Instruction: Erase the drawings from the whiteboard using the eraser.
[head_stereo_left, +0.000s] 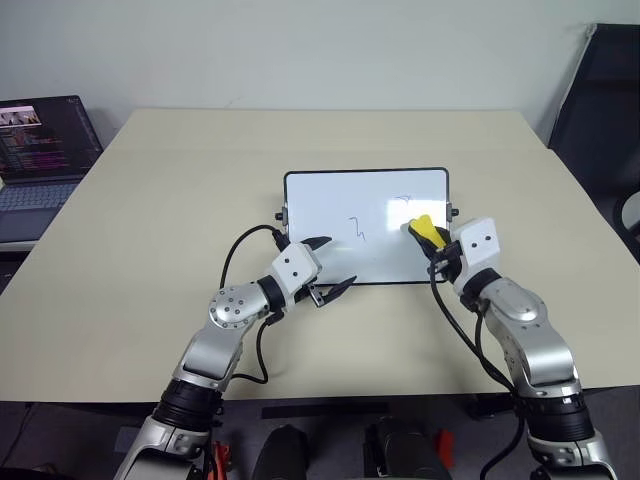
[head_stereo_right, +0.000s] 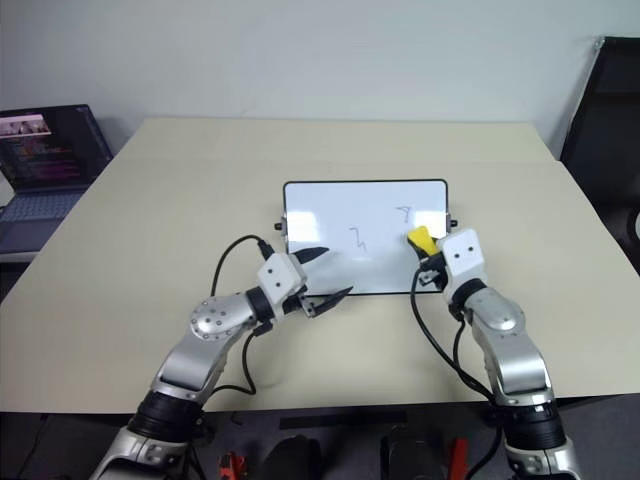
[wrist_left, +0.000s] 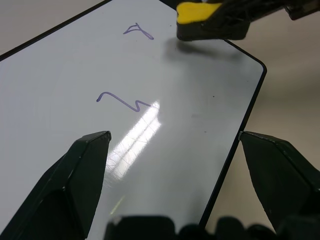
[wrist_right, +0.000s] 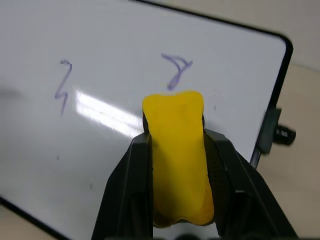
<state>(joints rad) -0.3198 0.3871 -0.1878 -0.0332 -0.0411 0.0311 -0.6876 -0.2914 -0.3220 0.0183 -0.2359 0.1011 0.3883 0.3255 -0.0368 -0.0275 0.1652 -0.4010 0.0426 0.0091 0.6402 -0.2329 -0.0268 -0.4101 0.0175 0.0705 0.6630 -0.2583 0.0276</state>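
An office: a beige table, an open laptop, a dark chair.

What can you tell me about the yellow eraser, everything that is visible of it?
The eraser is a small yellow block with rounded, slightly waisted edges and a dark underside. The right gripper is shut on it, one black finger against each long side. It is held over the right part of the whiteboard, just beside one of the drawings. Whether it touches the board cannot be told.

You are looking at a broad beige rectangular table standing before a plain pale wall, an open dark laptop glowing at its left.
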